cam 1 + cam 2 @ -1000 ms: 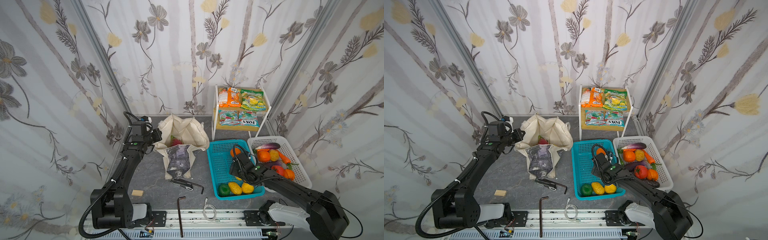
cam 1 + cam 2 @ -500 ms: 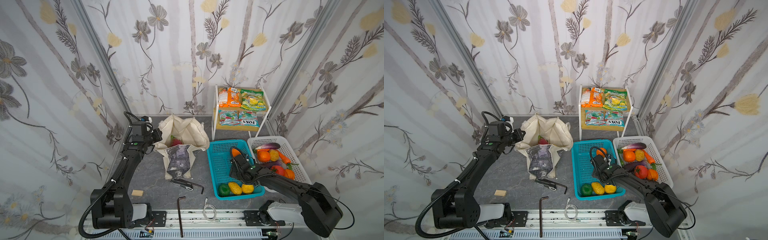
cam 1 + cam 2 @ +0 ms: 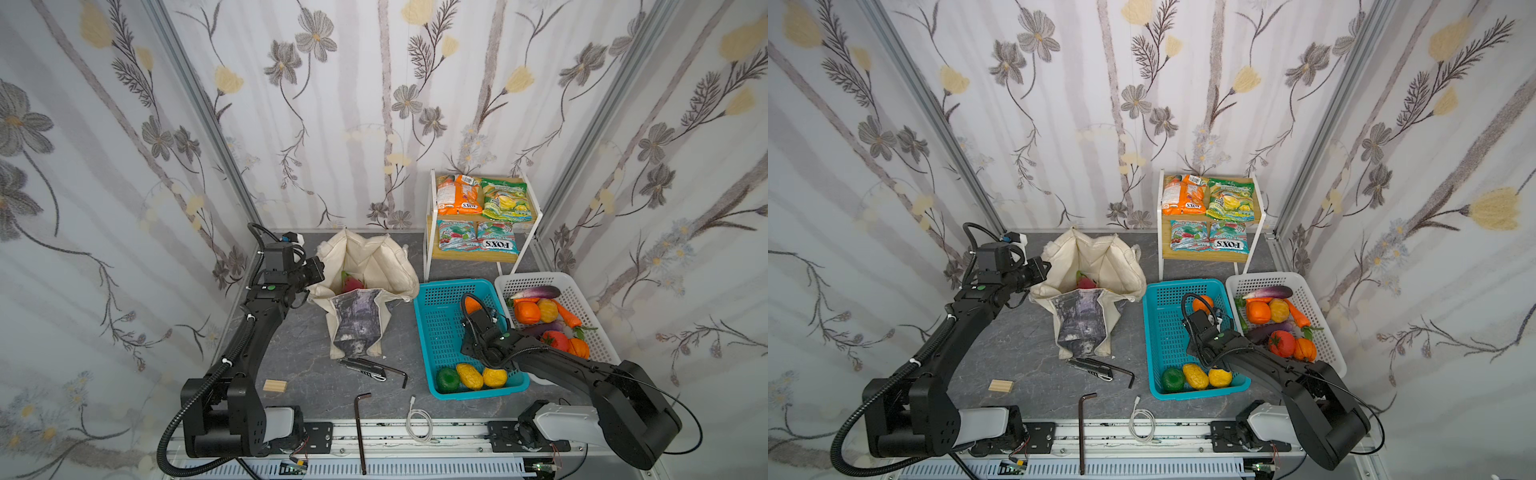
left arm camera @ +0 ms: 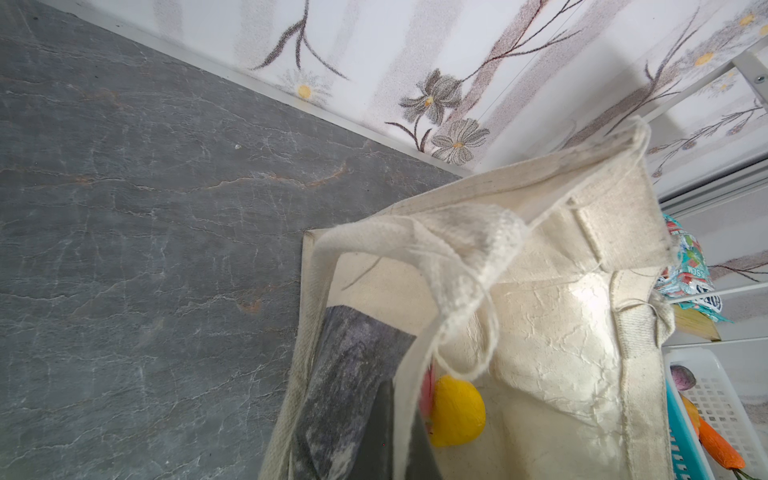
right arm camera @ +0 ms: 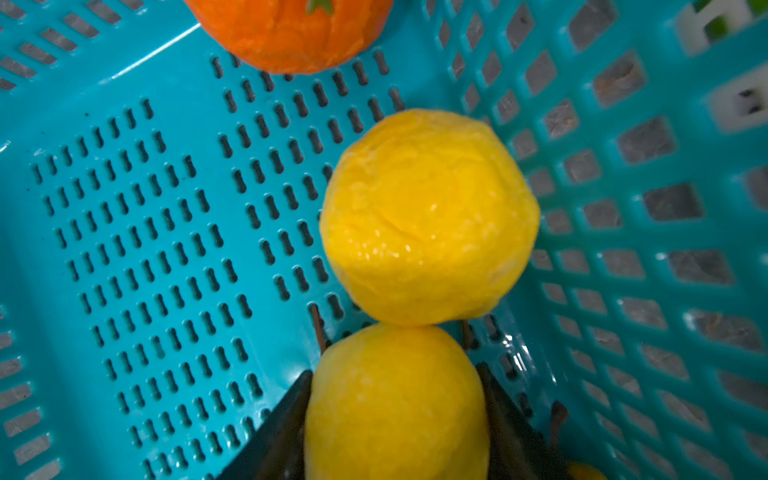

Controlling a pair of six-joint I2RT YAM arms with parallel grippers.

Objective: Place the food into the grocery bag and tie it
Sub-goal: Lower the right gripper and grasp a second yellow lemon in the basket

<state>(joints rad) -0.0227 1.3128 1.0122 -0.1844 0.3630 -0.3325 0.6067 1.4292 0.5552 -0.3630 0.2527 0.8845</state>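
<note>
— Reaching into the turquoise basket [image 3: 478, 392], right of centre on the grey tabletop [image 3: 307, 345], the right gripper [image 5: 395, 372] has a jaw on either side of a lemon [image 5: 395, 415].

— Is the fruit held?

— The right wrist view shows both dark fingers [image 5: 282, 432] close against the lemon's sides, but it does not show whether they squeeze it. The lemon sits on the basket floor and touches a neighbouring lemon [image 5: 428, 216]. An orange [image 5: 291, 33] lies farther off.

— And the other arm?

— The left gripper [image 3: 318, 272] is clenched on the cream cloth of the grocery bag [image 3: 386, 262] at its left rim. The bag stands open at the far side of the table, left of centre and just left of the turquoise basket. Its grey-purple printed side drapes toward the near edge.

— Anything inside?

— A pink dragon fruit [image 3: 351, 284] shows in the bag in both top views. The left wrist view shows a third lemon [image 4: 457, 411] beside it.

— The remaining food?

— An eggplant [image 3: 536, 292] and other toy produce lie in the white basket [image 3: 536, 277] at the right. Orange and green snack packets [image 3: 459, 199] rest on the shelf [image 3: 473, 255] by the far wall.
</note>
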